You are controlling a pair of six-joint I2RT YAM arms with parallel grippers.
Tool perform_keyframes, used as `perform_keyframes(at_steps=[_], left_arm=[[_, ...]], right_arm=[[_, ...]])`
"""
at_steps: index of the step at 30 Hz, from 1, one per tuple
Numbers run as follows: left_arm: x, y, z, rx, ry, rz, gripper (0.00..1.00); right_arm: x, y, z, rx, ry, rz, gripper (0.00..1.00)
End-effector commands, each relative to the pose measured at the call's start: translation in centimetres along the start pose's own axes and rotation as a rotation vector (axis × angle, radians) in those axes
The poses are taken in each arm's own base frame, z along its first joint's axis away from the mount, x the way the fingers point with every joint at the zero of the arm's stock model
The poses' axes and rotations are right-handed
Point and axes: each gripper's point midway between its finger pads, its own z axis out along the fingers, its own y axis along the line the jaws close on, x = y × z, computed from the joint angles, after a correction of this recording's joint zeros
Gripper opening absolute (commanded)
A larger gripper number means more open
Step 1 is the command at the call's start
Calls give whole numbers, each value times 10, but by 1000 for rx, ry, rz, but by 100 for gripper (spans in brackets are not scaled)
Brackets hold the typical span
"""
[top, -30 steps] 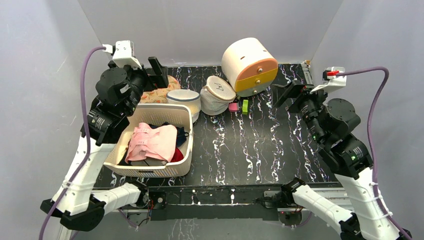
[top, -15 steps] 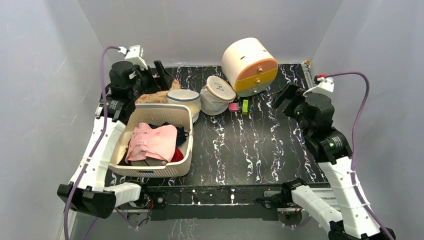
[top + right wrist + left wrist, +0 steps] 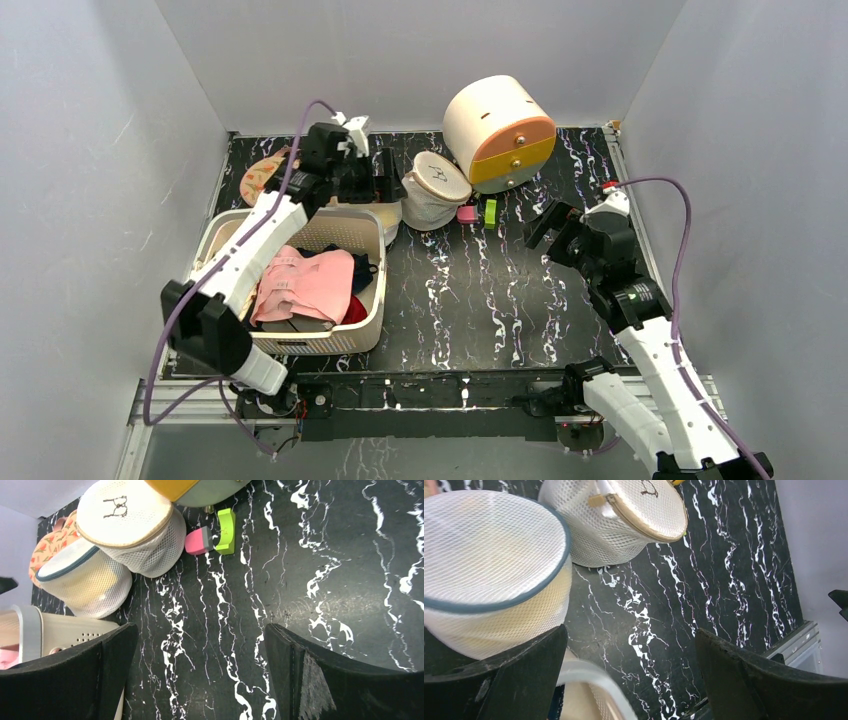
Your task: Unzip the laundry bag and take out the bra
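Toward twelve o'clock on the desk, I see the laundry bag, zip closed, tilted beside the white tub. My left fingers hang spread and empty at its nine o'clock. My right fingers are spread and empty at its four o'clock, well apart.

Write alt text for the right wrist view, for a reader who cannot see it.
The right gripper, open and empty, hangs over the black marbled table. Ahead stands the tilted cream mesh laundry bag, beside a dark-rimmed white tub, a pink block and a green piece.
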Motion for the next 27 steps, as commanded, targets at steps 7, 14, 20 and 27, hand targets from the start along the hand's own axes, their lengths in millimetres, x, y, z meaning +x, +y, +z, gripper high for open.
perform_keyframes(at_steps=[7, 14, 20, 27], left_arm=[[-17, -26, 64, -70, 70, 107, 98], [-57, -11, 104, -208, 17, 159, 98], [-75, 23, 122, -390, 25, 230, 98], [-69, 21, 148, -238, 97, 126, 91]], right_arm=[[-21, 24, -5, -147, -122, 2, 98], [-38, 25, -19, -142, -165, -86, 98], [-37, 23, -26, -146, -180, -89, 98], [-32, 35, -28, -202, -137, -104, 98]])
